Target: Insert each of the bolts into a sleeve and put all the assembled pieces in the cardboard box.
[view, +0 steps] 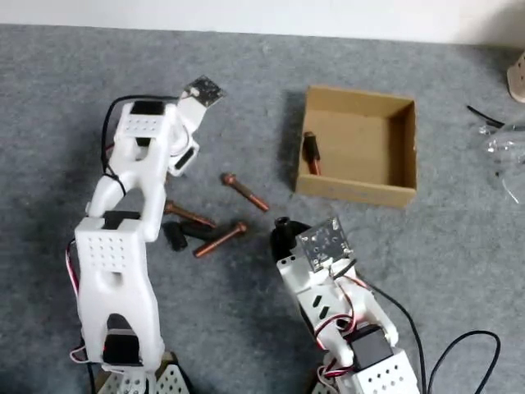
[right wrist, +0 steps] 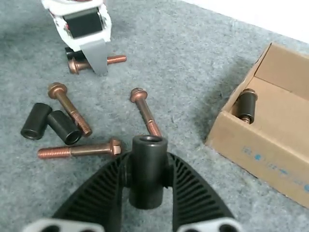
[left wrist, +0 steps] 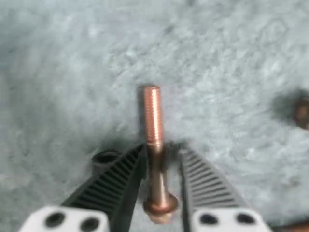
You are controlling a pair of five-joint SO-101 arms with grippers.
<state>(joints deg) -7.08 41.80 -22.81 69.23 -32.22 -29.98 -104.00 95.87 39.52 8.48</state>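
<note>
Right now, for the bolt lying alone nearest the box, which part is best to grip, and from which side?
Grip the bolt on its smooth shank near the flanged head, coming down from above with the jaws across its length. It lies flat on the carpet with bare space on both sides, and this probably leaves the threaded end free for the held sleeve.

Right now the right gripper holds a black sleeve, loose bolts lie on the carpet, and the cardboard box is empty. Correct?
Not quite: the cardboard box is not empty. The right wrist view shows one assembled piece, a bolt in a sleeve, lying inside against a wall. The rest stands: the right gripper holds a black sleeve, and loose bolts lie on the carpet.
</note>
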